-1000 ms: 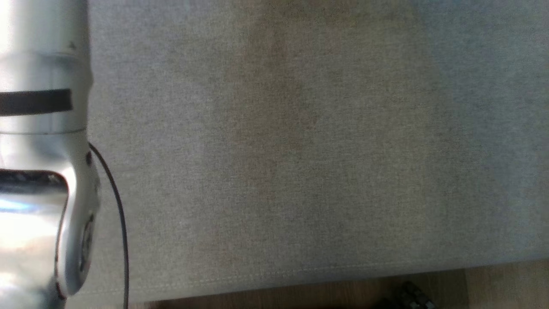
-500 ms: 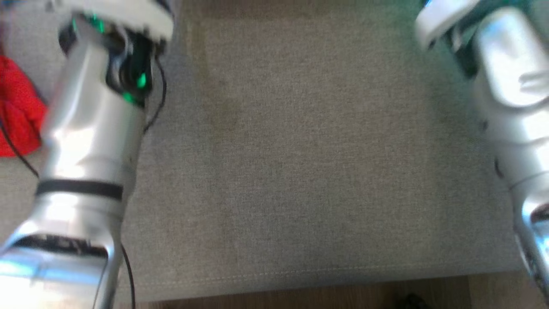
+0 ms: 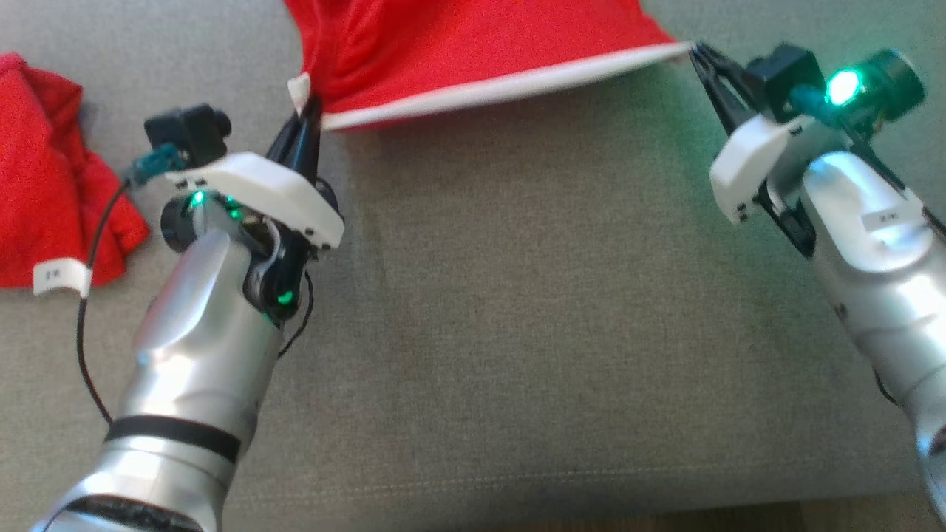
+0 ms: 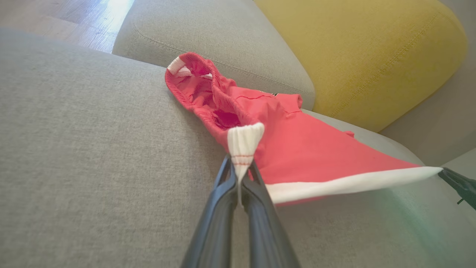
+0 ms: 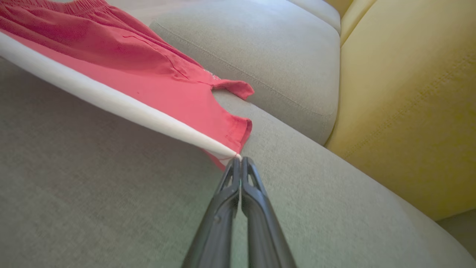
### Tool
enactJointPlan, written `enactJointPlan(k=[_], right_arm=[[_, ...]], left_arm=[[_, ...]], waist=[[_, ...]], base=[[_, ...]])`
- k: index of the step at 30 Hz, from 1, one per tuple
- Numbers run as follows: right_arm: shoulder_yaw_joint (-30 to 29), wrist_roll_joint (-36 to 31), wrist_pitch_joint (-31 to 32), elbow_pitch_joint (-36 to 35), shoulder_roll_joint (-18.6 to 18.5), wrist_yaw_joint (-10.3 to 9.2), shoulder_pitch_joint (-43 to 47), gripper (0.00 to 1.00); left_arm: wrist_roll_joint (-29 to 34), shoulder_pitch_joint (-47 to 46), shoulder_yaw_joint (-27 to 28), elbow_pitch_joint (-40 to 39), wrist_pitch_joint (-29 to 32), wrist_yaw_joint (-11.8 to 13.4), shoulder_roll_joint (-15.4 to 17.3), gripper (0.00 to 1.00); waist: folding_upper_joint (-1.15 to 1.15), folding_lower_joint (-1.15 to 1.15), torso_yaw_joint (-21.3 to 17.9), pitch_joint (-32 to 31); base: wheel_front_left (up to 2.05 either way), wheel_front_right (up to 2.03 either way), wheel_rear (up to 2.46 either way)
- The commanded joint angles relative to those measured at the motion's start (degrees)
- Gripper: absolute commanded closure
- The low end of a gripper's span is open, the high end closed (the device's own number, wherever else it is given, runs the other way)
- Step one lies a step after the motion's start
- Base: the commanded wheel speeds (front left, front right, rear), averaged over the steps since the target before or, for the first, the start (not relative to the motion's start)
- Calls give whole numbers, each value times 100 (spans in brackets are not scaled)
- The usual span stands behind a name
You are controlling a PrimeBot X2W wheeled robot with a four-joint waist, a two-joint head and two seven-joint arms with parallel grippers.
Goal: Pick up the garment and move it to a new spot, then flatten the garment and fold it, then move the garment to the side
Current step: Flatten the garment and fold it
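In the head view, the left gripper (image 3: 306, 112) is pinched tight on one white corner of the red garment (image 3: 473, 41), and the right gripper (image 3: 698, 52) is pinched tight on the opposite corner, so the white hem band (image 3: 502, 87) runs in a straight, taut line between them. The garment spreads away from the robot over the grey sofa seat (image 3: 517, 310). A second red cloth (image 3: 44, 170) lies crumpled on the seat left of the left arm, apart from the garment. In the left wrist view, the left gripper (image 4: 240, 175) has its fingers closed together on a bunched end of the white band, which stands up between the fingertips; the garment (image 4: 297, 149) trails back over the seat to its elastic waistband near a grey cushion (image 4: 223, 41) and a yellow cushion (image 4: 364, 52), and the right gripper (image 4: 459, 184) holds the far end of the hem. In the right wrist view, the right gripper (image 5: 240, 162) is closed on the very tip of the white band, with the garment (image 5: 148, 59) lying across the seat towards the upper left and the yellow cushion (image 5: 409, 93) at the right.
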Motion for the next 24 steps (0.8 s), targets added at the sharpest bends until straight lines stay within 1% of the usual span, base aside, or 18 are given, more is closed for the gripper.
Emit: enactJointPlan(k=[1,5,9,13,18,24], right_arm=[[114,137,50,-158,-109,20,94,100],[727,789,308,-420,-548,20,397,100],[1215,1423,596,-743,-998,20,690,100],[1710,2303,983,-1377,-1367,20,963,100],[2314,3051,1438,-2164,-2049,20,1066,100],[2569,3579,1743,-2705,-2642,20,1231,100]], left_arm=[[23,-57,132,-129,-77,-15,194,100],[-159,198,92,-186,-102,-89,98,100],[-231,492,20,-171,-114,-122,105,100],[-412,779,-115,-279,14,-165,103,100],[-531,1171,-375,-467,130,-181,245,100],[-878,1703,-714,-956,359,-184,447,100]], waist=[[0,0,17,-131],[0,0,98,-361],[0,0,127,-601],[0,0,130,-814],[0,0,99,-1062],[0,0,72,-1264]], base=[[0,0,0],[0,0,0],[0,0,0],[0,0,0],[0,0,0],[0,0,0]])
